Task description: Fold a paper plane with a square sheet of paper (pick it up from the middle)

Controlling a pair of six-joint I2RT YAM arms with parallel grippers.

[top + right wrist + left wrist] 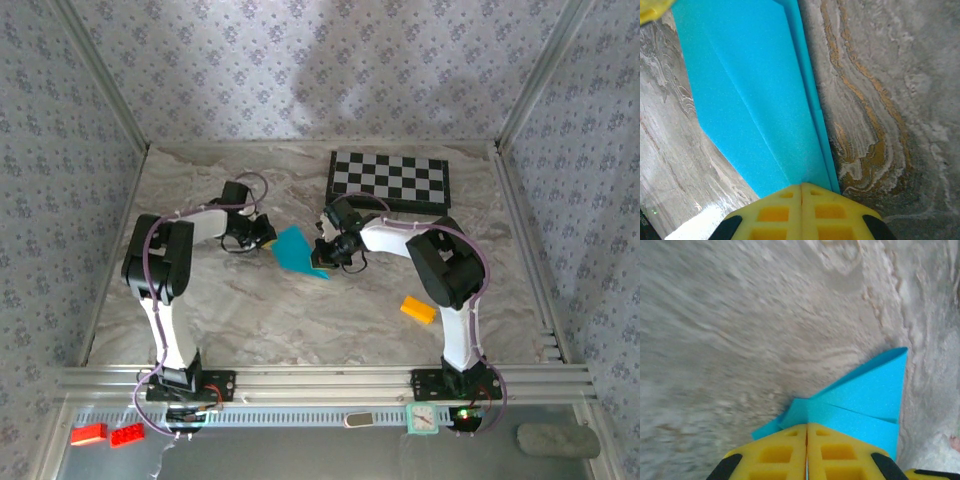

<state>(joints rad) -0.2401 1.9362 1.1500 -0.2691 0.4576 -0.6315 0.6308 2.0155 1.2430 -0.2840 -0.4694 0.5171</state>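
Evidently the marble table (250, 320) served as folding surface, with the chessboard (390, 180) at one o'clock. Both arms bent inward, elbows raised. The sheet of paper (295, 250), folded narrower, sat mid-table. The left gripper (262, 235) moved over its nine o'clock edge and the right gripper (328, 250) pinched its three o'clock edge, jaws pressed together, probably steadying a crease. A yellow-orange block (418, 309) lay at five o'clock.

The sheet of paper (296, 250) is bright cyan-blue, folded narrow with overlapping flaps (one long crease runs its length). It is near the middle of the table (270, 312), pinched at one end.
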